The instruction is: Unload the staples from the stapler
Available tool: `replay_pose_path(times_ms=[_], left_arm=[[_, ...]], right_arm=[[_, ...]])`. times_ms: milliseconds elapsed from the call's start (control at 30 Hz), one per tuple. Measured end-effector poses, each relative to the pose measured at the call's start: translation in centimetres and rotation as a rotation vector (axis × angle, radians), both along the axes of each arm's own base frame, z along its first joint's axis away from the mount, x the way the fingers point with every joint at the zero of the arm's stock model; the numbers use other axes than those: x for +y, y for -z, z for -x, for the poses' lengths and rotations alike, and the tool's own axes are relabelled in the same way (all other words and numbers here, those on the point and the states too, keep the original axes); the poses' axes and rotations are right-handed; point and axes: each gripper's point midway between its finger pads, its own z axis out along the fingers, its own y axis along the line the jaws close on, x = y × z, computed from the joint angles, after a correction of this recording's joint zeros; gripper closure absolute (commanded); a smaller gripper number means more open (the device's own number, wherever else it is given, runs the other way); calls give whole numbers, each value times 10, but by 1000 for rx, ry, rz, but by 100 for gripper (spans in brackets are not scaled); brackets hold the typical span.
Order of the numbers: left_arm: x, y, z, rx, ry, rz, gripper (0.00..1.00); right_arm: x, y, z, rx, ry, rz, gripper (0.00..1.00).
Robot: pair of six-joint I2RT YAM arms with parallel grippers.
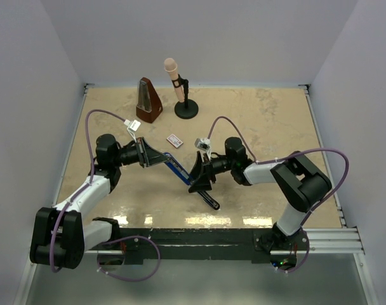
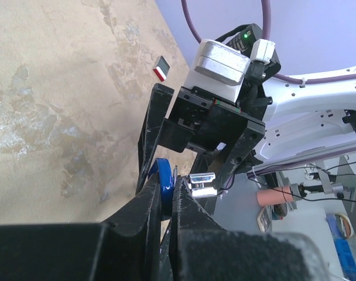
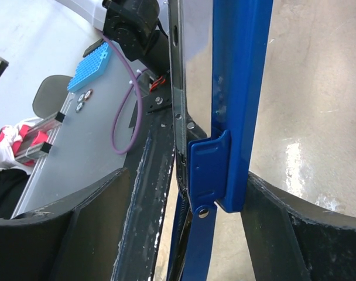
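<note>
Table (image 1: 275, 127): beige marbled top, closed in by pale lilac walls on three sides.
Left tool (image 1: 164, 158): pinched narrow on the blue far end of the stapler (image 1: 178, 171); the left wrist view shows both black fingers (image 2: 149, 205) pressed against that rounded blue tip.
Right tool (image 1: 200, 179): open wide and straddling the stapler's middle, one finger to each side, as the right wrist view shows.
Stapler: held by the left tool at the table's centre, running diagonally from upper left to lower right; its black end points toward the near edge, and whether it touches the table I cannot tell.
Bars: the blue bar (image 3: 239, 88) and the silver rail (image 3: 179, 88) stand slightly apart, joined at the blue hinge piece.
Staples: too small to make out in any view.
Small white box (image 1: 174, 140): red-marked, lying flat just beyond the stapler.
Metronome (image 1: 148, 101): brown, upright, at the far left.
Microphone (image 1: 173, 73): pale, tilted on a black stand, just right of the metronome.
</note>
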Motion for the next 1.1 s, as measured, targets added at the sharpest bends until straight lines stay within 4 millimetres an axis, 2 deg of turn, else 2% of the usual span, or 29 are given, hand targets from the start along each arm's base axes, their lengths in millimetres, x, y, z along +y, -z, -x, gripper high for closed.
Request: replay_pose_path(times_ms=[33,133,167,233,267,433,633,800,833,867,933,1000,1100], left_arm=[[0,-1,0,-2,1,1,100],[0,-2,1,-2,8,5,100],[-1,-2,2,0,10,7,100],[-1,-3,3,6,16,11,100],[-1,-3,3,6,19,13,100],[-1,-2,5,-9,26,4,100],[0,-3,0,-15,23,-44,94],[2,-13,-6,-40,-8,-85,72],[3,-14,-7,-42,-20,-94,60],[4,-14,-9,-40,-42,-106,56],[10,-18,-16,-41,-92,-127,48],[13,-25,-20,-50,-122,-137,46],[15,-34,-23,-66,-142,-141,44]], right_arm=[[1,0,1,-3,-4,-2,27],[3,1,2,0,-9,-4,45],[3,1,3,3,-9,-4,56],[4,1,2,3,-5,-4,66],[4,1,2,8,-4,-3,75],[2,1,3,20,4,1,100],[1,-2,-2,9,63,7,100],[-1,-10,-12,-16,107,0,100],[-1,-12,-14,-23,113,-1,100],[-2,-13,-18,-30,127,2,100],[-8,-7,-29,-13,182,33,100],[-16,4,-43,16,253,79,100],[-25,18,-54,63,326,144,100]])
